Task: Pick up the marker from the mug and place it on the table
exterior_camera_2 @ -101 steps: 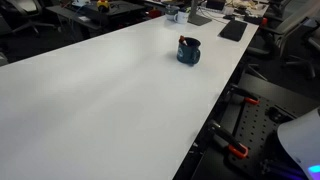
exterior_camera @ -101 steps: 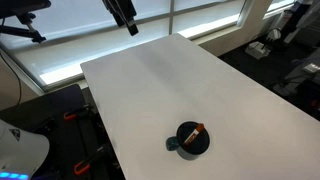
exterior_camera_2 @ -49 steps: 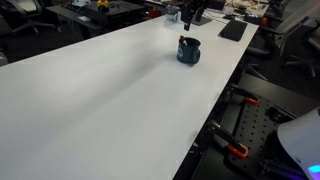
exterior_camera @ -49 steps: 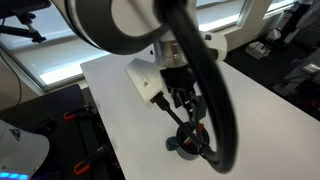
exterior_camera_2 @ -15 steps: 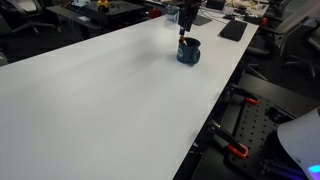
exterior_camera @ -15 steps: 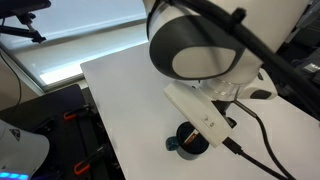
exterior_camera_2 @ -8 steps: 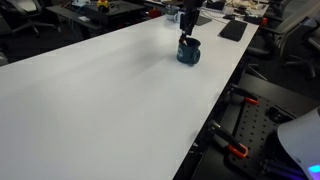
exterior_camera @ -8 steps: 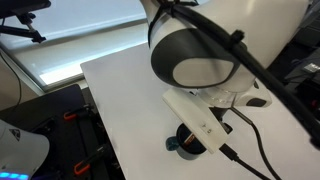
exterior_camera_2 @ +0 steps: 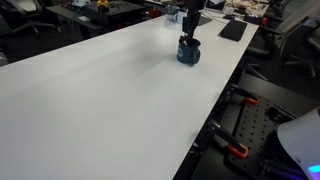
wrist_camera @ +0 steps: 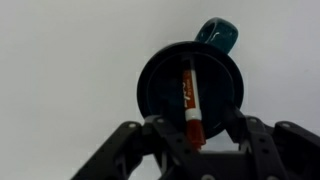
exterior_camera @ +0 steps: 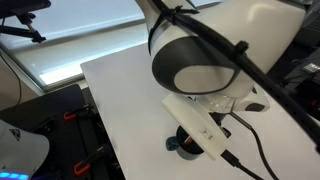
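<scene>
In the wrist view the dark mug point(wrist_camera: 190, 80) sits on the white table point(wrist_camera: 60, 60), its teal-looking handle point(wrist_camera: 218, 33) pointing away. The orange-red marker point(wrist_camera: 188, 100) lies slanted inside it, dark end far. My gripper point(wrist_camera: 196, 132) is straight over the mug. Its two fingers point(wrist_camera: 160, 132) stand either side of the marker's near end, with a gap on each side, so it is open around it. In an exterior view the gripper point(exterior_camera_2: 190, 36) is just over the mug point(exterior_camera_2: 188, 52). In an exterior view the arm hides part of the mug point(exterior_camera: 178, 141).
The mug stands in from one long edge of the table, well away from the corners. A black flat object point(exterior_camera_2: 232, 30) lies beyond it. Orange-handled clamps point(exterior_camera_2: 236, 150) sit below the table edge. Most of the tabletop point(exterior_camera_2: 100, 100) is bare white.
The gripper has come far down and across to the mug and its fingers have drawn closer around the marker. Mug and marker have not moved.
</scene>
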